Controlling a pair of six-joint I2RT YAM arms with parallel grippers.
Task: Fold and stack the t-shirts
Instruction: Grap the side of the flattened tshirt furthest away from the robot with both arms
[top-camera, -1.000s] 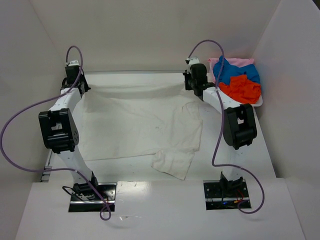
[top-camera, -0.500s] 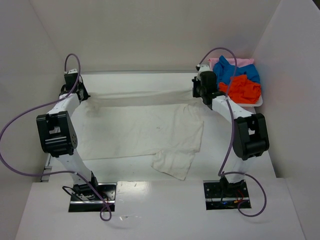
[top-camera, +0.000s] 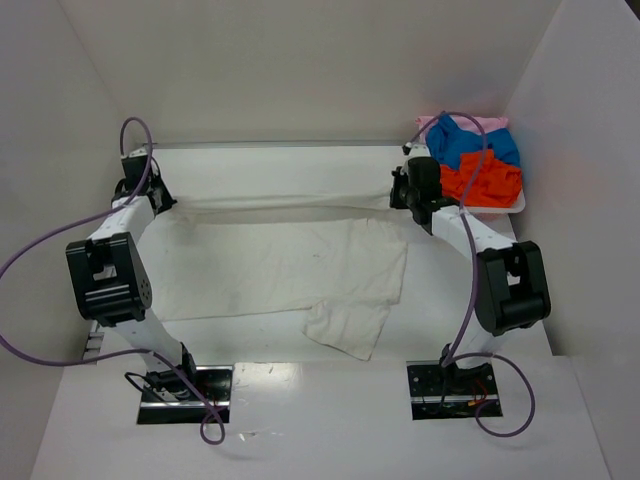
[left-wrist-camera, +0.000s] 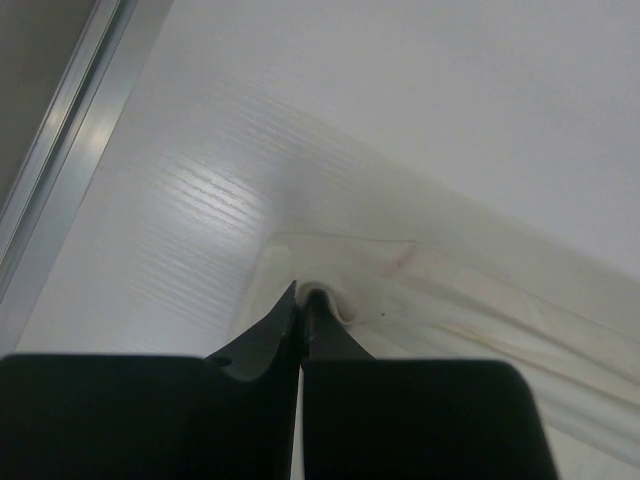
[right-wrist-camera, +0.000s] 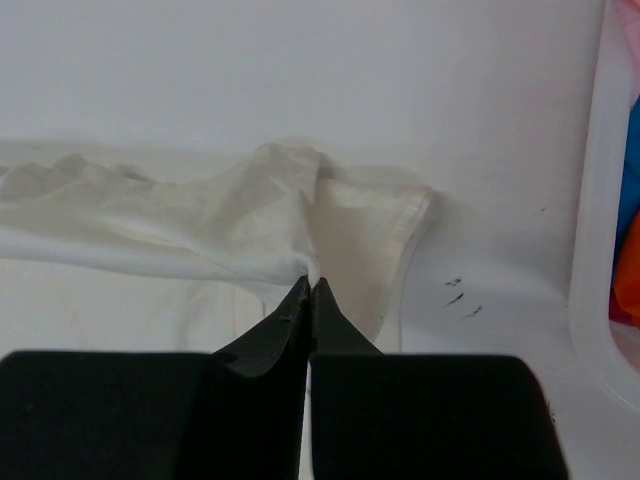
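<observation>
Pinching the far hem of the off-white shirt (top-camera: 280, 265), the left fingers (left-wrist-camera: 301, 298) are shut tight on a small bulge of cloth at its left corner. The right fingers (right-wrist-camera: 309, 288) are clamped the same way on a bunched corner at the right. Over the last second both arms have swung apart and drawn back toward their bases. The far edge, slack before, now runs as a taut band between them. To my eye the first fold is starting, far edge coming toward the near part. The rest lies spread on the worktop (top-camera: 300, 165), one sleeve (top-camera: 345, 325) flopped out in front. A blue shirt (top-camera: 470, 140), an orange shirt (top-camera: 485, 180) and a pink shirt (top-camera: 480, 122) wait heaped in the tray (top-camera: 515, 207) at the far right. How much cloth sits inside either pinch is hidden, and I cannot tell whether the band clears the worktop.
</observation>
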